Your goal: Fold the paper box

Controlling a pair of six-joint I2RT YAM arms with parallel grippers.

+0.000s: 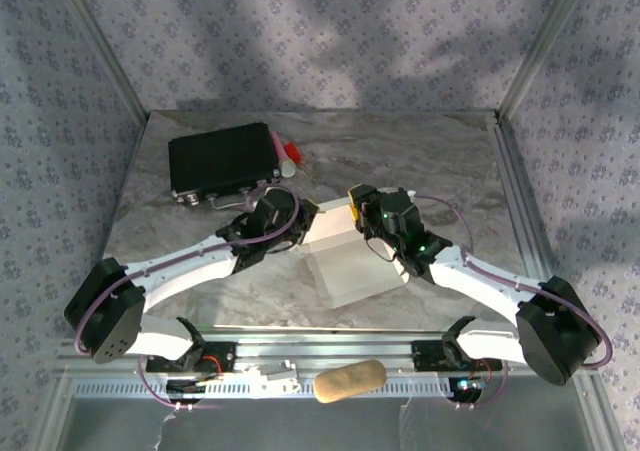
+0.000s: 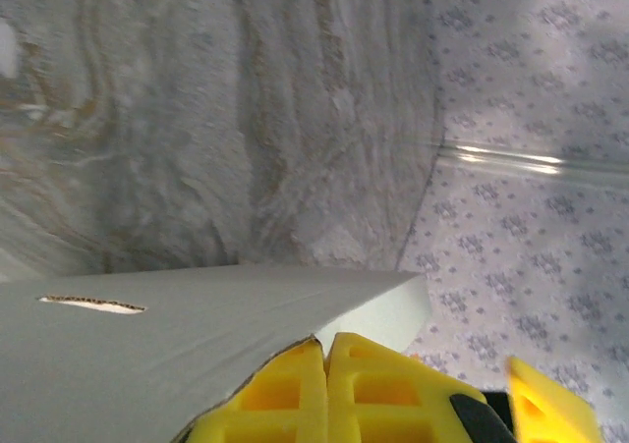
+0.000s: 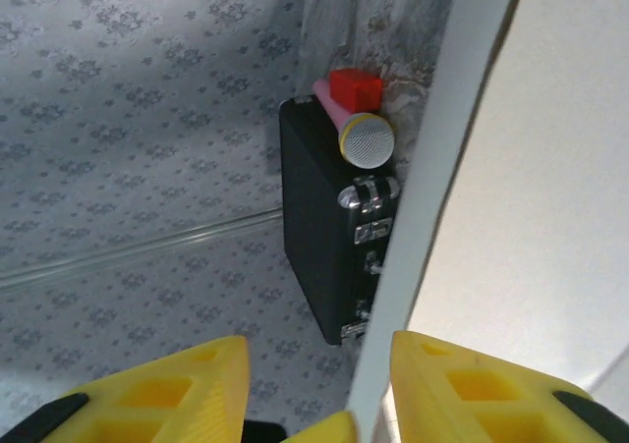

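Paper box: the paper box lies on the middle of the marbled table, between the 2 arms. It is white card, with its near part flat on the surface and its far edge lifted where the grippers meet it.
Left gripper: the left gripper is at the box's far left corner. In the left wrist view its 2 yellow pads sit pressed together, with the card's edge caught at their tips - clamped on the box.
Box in the left wrist view: a grey-white panel runs out to the left of the pads, with 1 narrow slit cut in it.
Right gripper: the right gripper is at the far edge, just beside the left one. In the right wrist view its yellow fingers stand apart - an upright panel of the box runs between them, close against the right-hand finger, with a gap on the other side.
Black case: a black case lies at the table's far left, well apart from the box; its metal latches show in the right wrist view.
Beside the case: a pink microphone with a mesh head and a red block sit at its right end.
Near rail: a tan roll lies between the arm bases.
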